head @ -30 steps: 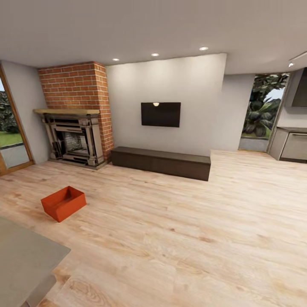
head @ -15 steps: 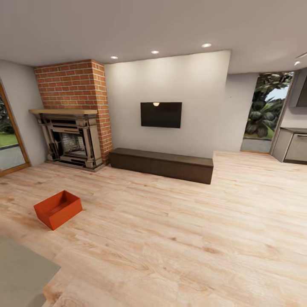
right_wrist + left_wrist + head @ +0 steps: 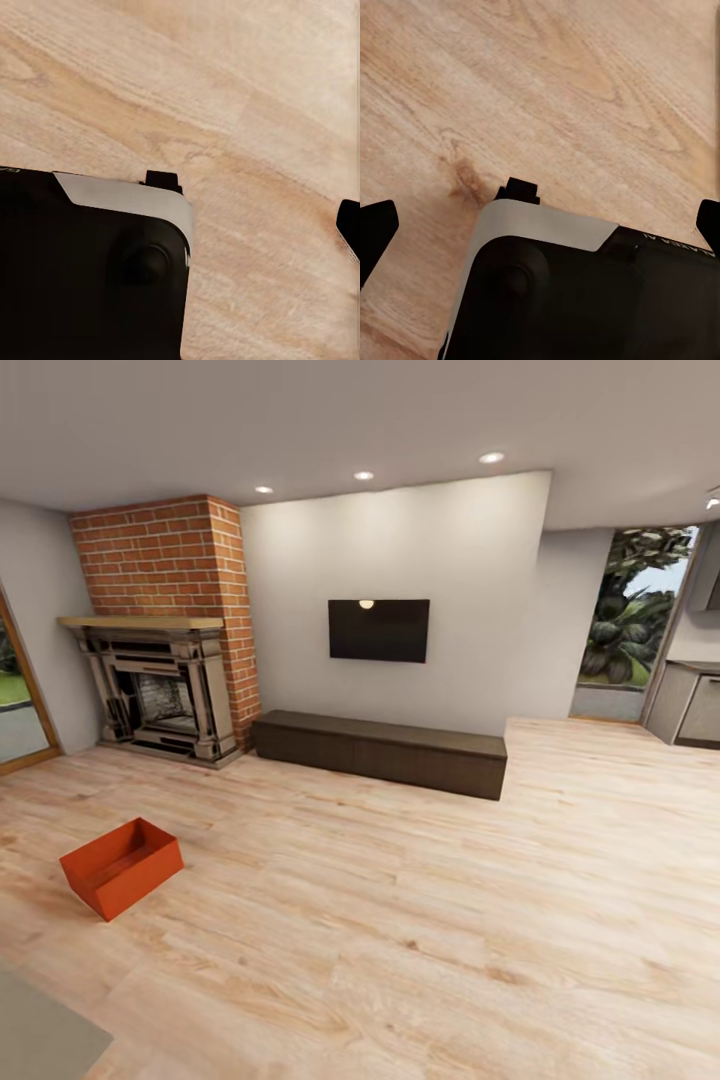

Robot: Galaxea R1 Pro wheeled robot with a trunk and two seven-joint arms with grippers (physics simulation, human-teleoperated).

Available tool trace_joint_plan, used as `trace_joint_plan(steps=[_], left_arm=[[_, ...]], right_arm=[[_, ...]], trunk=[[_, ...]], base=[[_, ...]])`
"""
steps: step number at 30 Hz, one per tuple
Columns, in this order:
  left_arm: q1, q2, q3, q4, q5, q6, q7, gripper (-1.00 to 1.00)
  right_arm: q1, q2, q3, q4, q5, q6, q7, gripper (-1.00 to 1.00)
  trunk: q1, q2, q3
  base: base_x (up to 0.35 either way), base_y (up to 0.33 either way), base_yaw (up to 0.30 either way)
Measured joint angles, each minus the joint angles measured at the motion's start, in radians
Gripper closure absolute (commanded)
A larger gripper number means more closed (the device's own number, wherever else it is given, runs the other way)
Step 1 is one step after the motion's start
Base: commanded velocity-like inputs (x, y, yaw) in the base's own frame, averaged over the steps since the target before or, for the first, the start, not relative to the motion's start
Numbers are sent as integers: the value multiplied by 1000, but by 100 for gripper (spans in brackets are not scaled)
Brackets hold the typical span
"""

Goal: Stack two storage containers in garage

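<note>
One storage container (image 3: pixel 121 866) is sitting on the living room wood floor (image 3: pixel 420 920); fetching is just beginning; next calls for approaching it; both jaws are spreading wide, gripping nothing.

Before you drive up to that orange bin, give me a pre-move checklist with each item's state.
1. Storage container in sight on the wood floor: ok.
2. Container upright, open top up: ok.
3. Floor between robot and container free of obstacles: ok.
4. Second container located: not ok.
5. Left claw empty, fingertips wide apart: ok.
6. Right claw open: ok.
</note>
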Motion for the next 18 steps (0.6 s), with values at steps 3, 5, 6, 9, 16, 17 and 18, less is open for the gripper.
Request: trace_joint_plan(steps=[3,5,6,9,16,17,18], left_arm=[[0,0,0,0,0,0,0,-100],[0,0,0,0,0,0,0,-100],[0,0,0,0,0,0,0,-100],[0,0,0,0,0,0,0,-100],[0,0,0,0,1,-1,0,-100],[0,0,0,0,0,0,0,-100],[0,0,0,0,0,-1,0,-100]], right_arm=[[0,0,0,0,-1,0,0,-100],[0,0,0,0,-1,0,0,-100],[0,0,0,0,-1,0,0,-100],[0,0,0,0,-1,0,0,-100],[0,0,0,0,0,0,0,-100],[0,0,0,0,0,0,0,-100],[0,0,0,0,0,0,0,-100]], trunk=[[0,0,0],[0,0,0],[0,0,0],[0,0,0],[0,0,0],[0,0,0],[0,0,0]], base=[[325,0,0],[325,0,0],[325,0,0],[325,0,0],[325,0,0],[325,0,0],[325,0,0]])
